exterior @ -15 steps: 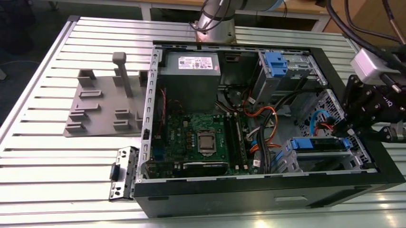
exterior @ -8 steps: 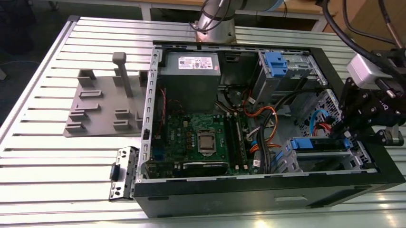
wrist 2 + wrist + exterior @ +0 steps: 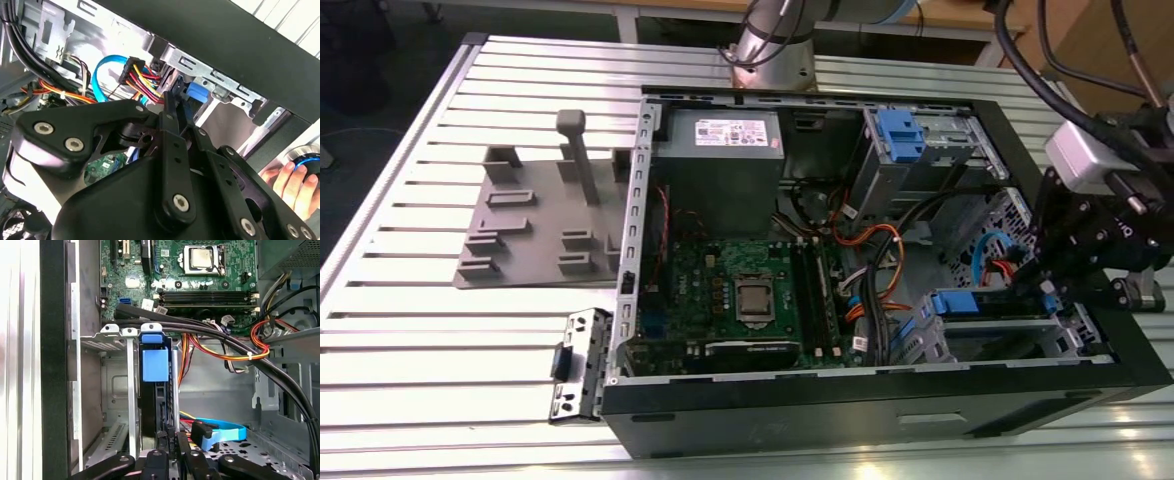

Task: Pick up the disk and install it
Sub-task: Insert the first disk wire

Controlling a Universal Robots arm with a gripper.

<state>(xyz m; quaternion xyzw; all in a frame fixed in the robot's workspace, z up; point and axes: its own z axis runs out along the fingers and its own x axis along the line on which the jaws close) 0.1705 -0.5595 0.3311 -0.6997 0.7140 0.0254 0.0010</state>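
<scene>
Gripper (image 3: 170, 440) clamped on the edge of the disk (image 3: 155, 390), standing upright in the bay (image 3: 112, 335) of the open computer case (image 3: 854, 405), apparently mid-insertion, with seating fully the likely remaining need.

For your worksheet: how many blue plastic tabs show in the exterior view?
3: one on the upper cage, one on the lower cage, one on the disk by the hand; others may hide.

An open computer case (image 3: 854, 420) (motherboard (image 3: 734, 300) exposed) lies beside a grey fixture (image 3: 540, 215) on the slatted table (image 3: 440, 370)
</scene>
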